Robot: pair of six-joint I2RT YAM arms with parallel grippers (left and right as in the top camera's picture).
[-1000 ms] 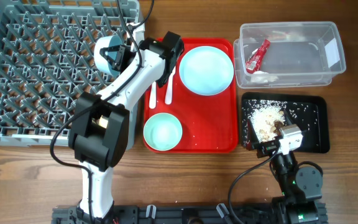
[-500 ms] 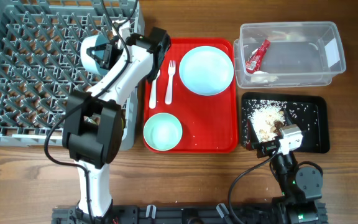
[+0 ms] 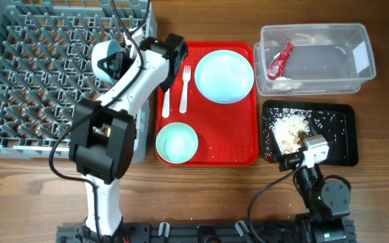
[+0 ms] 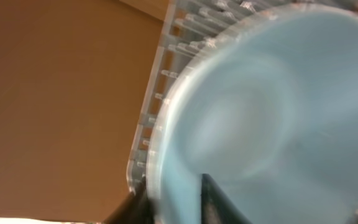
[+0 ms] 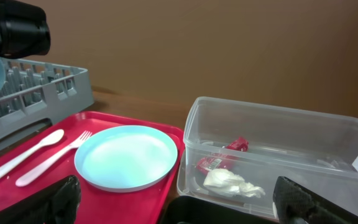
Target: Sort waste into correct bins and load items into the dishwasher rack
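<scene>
Loading step: our left claw (image 3: 118,62) is letting go of a bowl (image 3: 105,57) over the rack (image 3: 39,81), right edge. Next we draw the claw away. Right claw (image 5: 180,204) spread, idle.

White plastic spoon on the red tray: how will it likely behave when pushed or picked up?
The spoon looks thin and plastic, so probably light and stiff. Lying flat on the smooth red tray, it would likely slide rather than roll. Its low profile may make pinching awkward.
</scene>
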